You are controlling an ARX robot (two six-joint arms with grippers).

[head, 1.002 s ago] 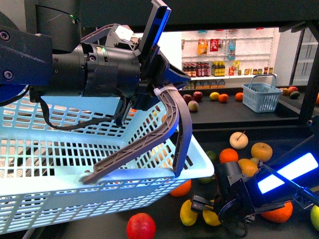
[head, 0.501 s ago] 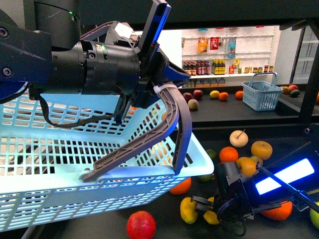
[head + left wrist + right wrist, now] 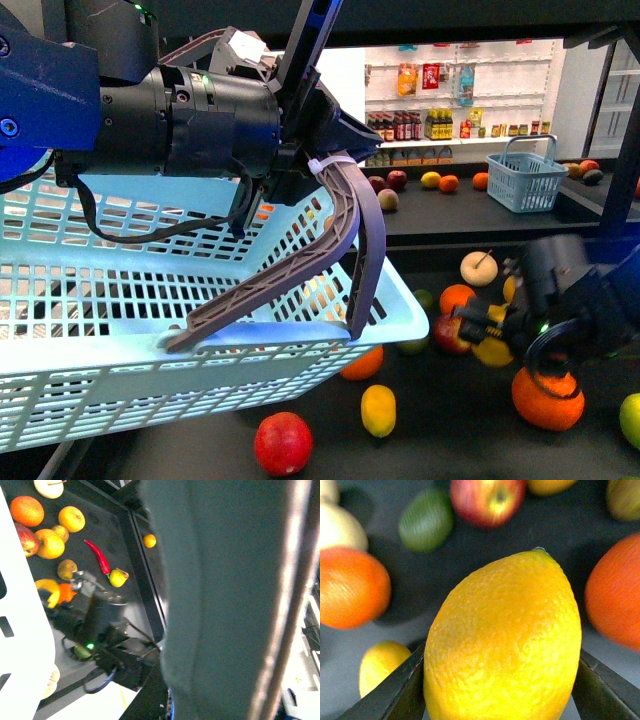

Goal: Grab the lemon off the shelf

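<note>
Right wrist view is filled by the lemon (image 3: 505, 640), pinched on both sides between the right jaws, with blurred fruit lying on the dark desk (image 3: 420, 575) beneath it. Front view places this lemon (image 3: 493, 351) at the tip of the right arm, low on the right, raised among the fruit on the black desk (image 3: 450, 440), just above a large orange (image 3: 547, 397). A second lemon (image 3: 378, 410) lies loose on the desk beside a red apple (image 3: 283, 443). The left jaws are clamped on the grey-brown handle (image 3: 345, 240) of a pale blue basket (image 3: 120, 330) held up at the left.
</note>
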